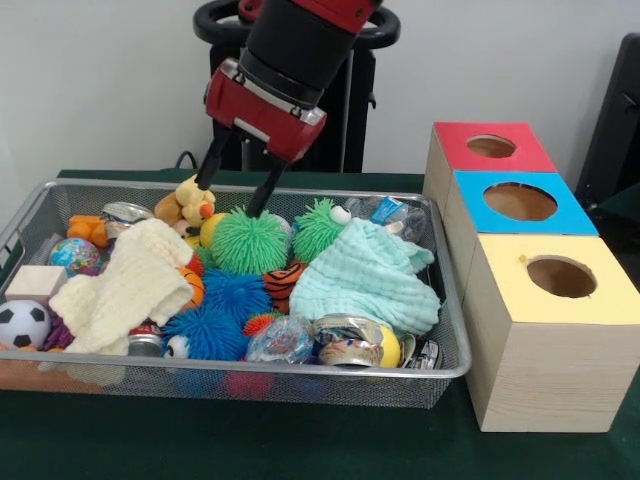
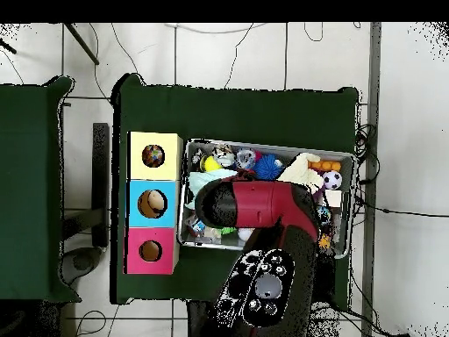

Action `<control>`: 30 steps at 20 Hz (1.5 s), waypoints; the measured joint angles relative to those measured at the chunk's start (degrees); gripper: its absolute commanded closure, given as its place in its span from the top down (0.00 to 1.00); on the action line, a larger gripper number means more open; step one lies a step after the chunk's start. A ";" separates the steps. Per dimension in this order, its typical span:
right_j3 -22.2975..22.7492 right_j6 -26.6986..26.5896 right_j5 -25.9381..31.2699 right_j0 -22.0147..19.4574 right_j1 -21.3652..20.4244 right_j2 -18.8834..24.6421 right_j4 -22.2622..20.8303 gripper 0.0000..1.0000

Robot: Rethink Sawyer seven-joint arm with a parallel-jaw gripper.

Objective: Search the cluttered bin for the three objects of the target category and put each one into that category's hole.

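Front view: gripper (image 1: 240, 182) jaws spread, empty, above green spiky ball (image 1: 250, 241) at bin's (image 1: 300, 374) 12 o'clock. Likely light, squashy; pinch across its middle.

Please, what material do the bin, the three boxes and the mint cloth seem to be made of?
Bin: metal wire mesh, silvery, seen through its walls. Boxes: pale wood by the visible grain, with matte red, blue and yellow tops, perhaps painted. Mint cloth: soft woven fabric, probably cotton gauze, crinkled and folded.
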 measured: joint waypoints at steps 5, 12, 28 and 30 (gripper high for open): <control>-1.53 2.19 -0.01 3.36 3.34 -3.70 1.73 1.00; -2.75 6.77 0.09 6.78 6.34 -7.48 5.37 1.00; -5.67 7.78 3.49 9.10 9.22 -11.86 10.71 1.00; -5.68 7.78 5.44 8.56 8.81 -11.86 11.67 1.00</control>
